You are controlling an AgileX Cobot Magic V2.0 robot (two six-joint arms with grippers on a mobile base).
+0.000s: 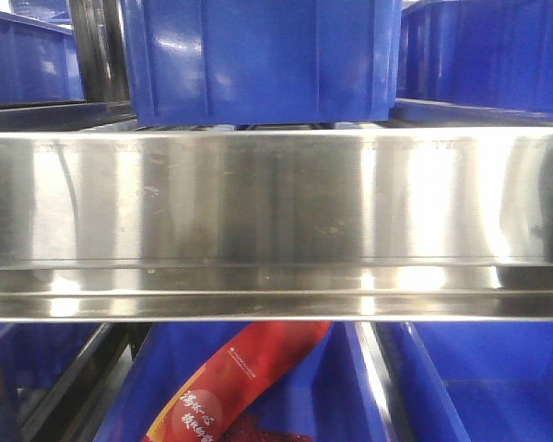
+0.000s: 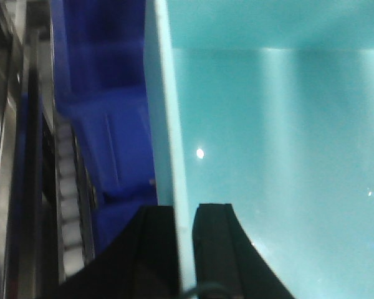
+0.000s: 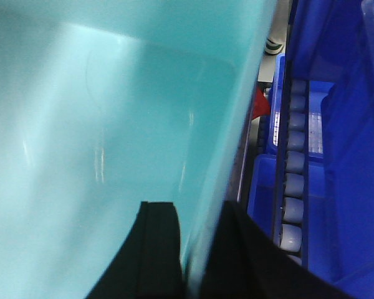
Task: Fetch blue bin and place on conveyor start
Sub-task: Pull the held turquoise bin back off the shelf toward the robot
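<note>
The light aqua-blue bin fills both wrist views, its smooth inside (image 2: 280,156) open toward the cameras. My left gripper (image 2: 184,215) is shut on the bin's left wall, one black finger (image 2: 151,249) outside the rim and one inside. My right gripper (image 3: 199,215) is shut on the bin (image 3: 87,137) at its right wall, one finger (image 3: 156,249) inside and one outside. The bin does not show in the front view. The conveyor start is out of view.
A shiny stainless-steel shelf rail (image 1: 276,221) spans the front view. Dark royal-blue bins (image 1: 258,55) sit above it, more below (image 1: 479,378), one holding a red packet (image 1: 240,378). Roller tracks (image 3: 293,187) and dark blue bins (image 2: 106,112) flank the aqua bin.
</note>
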